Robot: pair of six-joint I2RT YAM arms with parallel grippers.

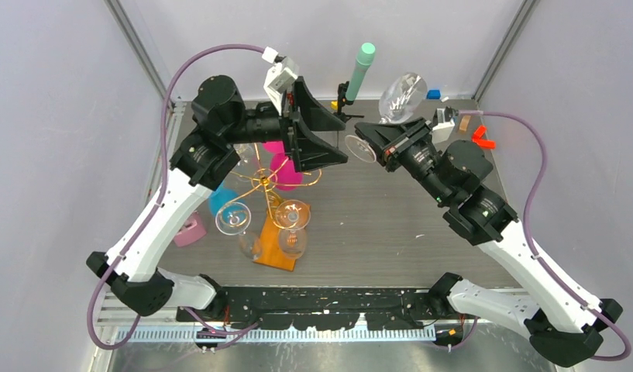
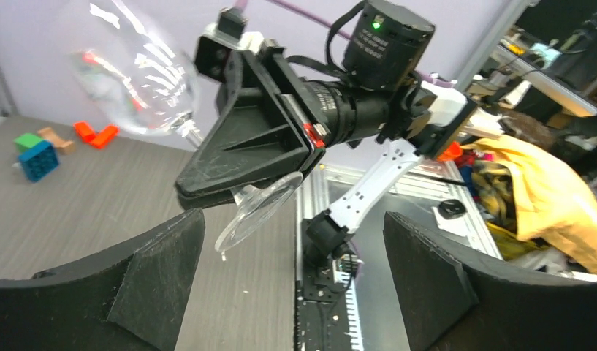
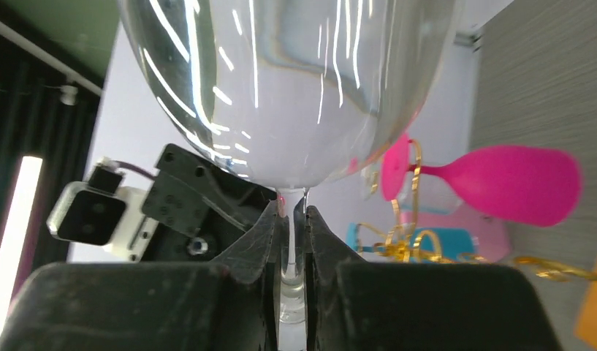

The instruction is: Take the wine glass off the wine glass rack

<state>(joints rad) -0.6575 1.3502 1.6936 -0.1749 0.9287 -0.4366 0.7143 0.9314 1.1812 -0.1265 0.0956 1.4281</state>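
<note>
My right gripper (image 1: 380, 132) is shut on the stem of a clear wine glass (image 1: 402, 97), held tilted in the air at the back middle, away from the rack. Its foot (image 1: 362, 147) points toward my left gripper (image 1: 344, 138), which is open and empty just left of it. The right wrist view shows the fingers (image 3: 262, 241) pinching the stem below the bowl (image 3: 295, 88). The left wrist view shows the glass (image 2: 134, 80) and its foot (image 2: 259, 212). The gold wire rack (image 1: 259, 186) on its orange base (image 1: 273, 249) still carries pink (image 1: 286, 167), blue and clear (image 1: 291, 215) glasses.
A black tripod with a mint-green cylinder (image 1: 361, 70) stands at the back, close behind the held glass. Small coloured blocks (image 1: 483, 140) lie at the back right. A pink roll (image 1: 190, 230) lies at the left beside the rack. Grey walls enclose the table.
</note>
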